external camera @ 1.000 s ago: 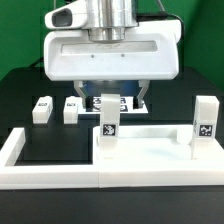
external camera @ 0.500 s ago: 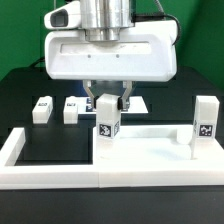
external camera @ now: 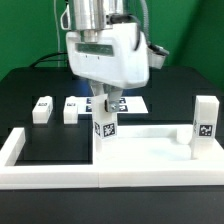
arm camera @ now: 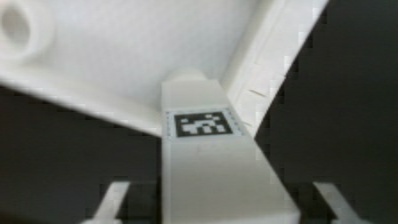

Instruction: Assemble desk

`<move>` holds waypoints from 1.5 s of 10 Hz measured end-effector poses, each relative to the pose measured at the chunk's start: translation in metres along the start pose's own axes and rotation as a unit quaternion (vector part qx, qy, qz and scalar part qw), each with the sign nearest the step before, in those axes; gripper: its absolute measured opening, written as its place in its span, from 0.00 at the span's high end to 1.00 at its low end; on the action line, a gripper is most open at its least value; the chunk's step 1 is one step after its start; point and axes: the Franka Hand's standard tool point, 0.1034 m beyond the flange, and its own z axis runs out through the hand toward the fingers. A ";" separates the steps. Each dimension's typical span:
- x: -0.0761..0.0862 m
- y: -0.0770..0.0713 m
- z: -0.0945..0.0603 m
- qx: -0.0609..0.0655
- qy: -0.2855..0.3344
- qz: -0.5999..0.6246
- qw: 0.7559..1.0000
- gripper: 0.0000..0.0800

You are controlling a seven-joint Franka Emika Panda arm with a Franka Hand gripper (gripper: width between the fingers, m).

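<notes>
Black table [external camera: 30, 80], green backdrop; white wall [external camera: 20, 150] along the front edge, marker board [external camera: 135, 102] lying behind the arm.

Tabletop [external camera: 150, 150]: lies flat against the wall, on the exterior view's right.

Legs standing, two: near leg [external camera: 106, 128] upright at the tabletop's corner towards the middle of the scene; far leg [external camera: 204, 122] upright at the corner on the exterior view's right. We cannot tell whether either is turned fully home.

Legs unfitted, two: loose legs [external camera: 41, 108] lie side by side on the table, apart from the tabletop, on the exterior view's left.

Gripper [external camera: 107, 102]: lowered over the near leg. In the wrist view its fingers [arm camera: 116, 200] flank that leg, and we read the jaws as closed on it and clamping.

Progress, as we judge it: about halfway. Two legs are placed, and the near one is possibly in mid-tightening. Two more remain to fetch and fit.
</notes>
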 end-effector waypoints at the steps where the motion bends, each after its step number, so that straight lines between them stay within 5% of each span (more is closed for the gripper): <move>1: -0.002 0.001 0.001 0.010 -0.020 0.099 0.995 0.62; 4: -0.007 0.001 0.002 0.023 -0.035 0.228 0.973 0.62; 6: -0.007 0.001 0.002 0.023 -0.035 0.206 0.978 0.61; 7: -0.007 0.002 0.002 0.021 -0.034 0.180 0.983 0.34; 8: -0.007 0.005 0.002 0.011 -0.038 0.092 0.995 0.34; 9: -0.007 0.006 0.002 0.010 -0.040 0.021 0.999 0.21; 12: -0.008 0.007 0.003 0.014 -0.039 -0.081 0.996 0.19; 15: -0.007 0.002 0.002 -0.001 -0.005 -0.335 0.942 0.19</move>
